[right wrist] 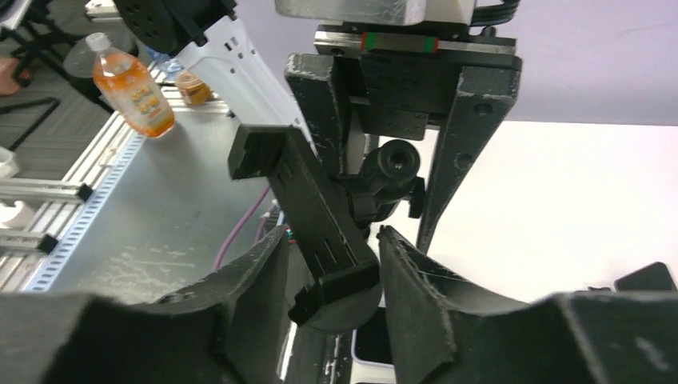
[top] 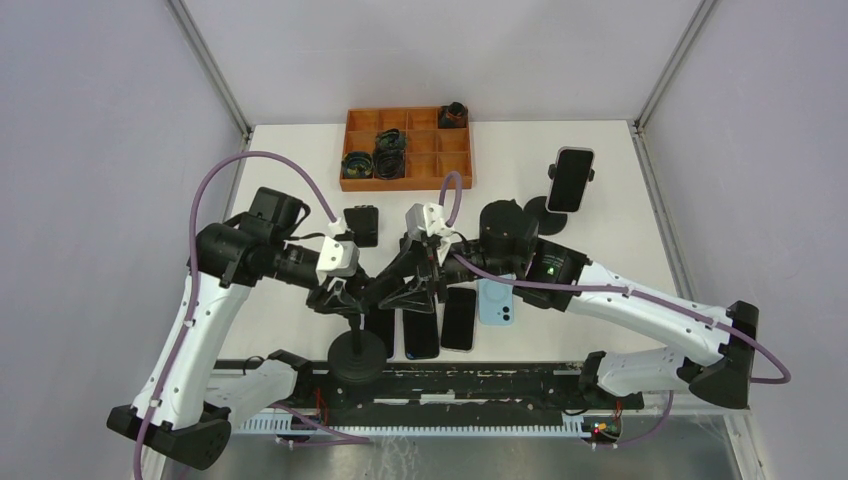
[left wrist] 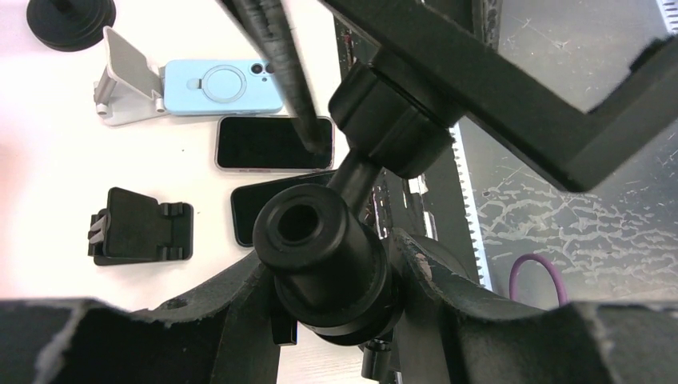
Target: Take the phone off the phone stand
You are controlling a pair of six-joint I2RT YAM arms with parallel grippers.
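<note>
A black phone stand with a round base (top: pixel 357 358) is held in the air over the table's near edge, and its clamp plate (right wrist: pixel 308 204) holds no phone. My left gripper (top: pixel 335 297) is shut on the stand's joint knob (left wrist: pixel 316 240), with a finger on each side. My right gripper (top: pixel 410 290) is half open around the lower end of the clamp plate, its fingers (right wrist: pixel 416 280) on both sides. A phone with a black screen (top: pixel 570 180) sits upright in a second black stand at the back right, away from both grippers.
Three black phones (top: pixel 421 330) (top: pixel 459 318) and a light blue phone (top: pixel 498 300) lie flat under the arms. A folded black stand (top: pixel 361 225) lies left of centre. An orange compartment tray (top: pixel 430 165) with black parts is at the back. A silver stand (left wrist: pixel 120 80) shows beside the blue phone.
</note>
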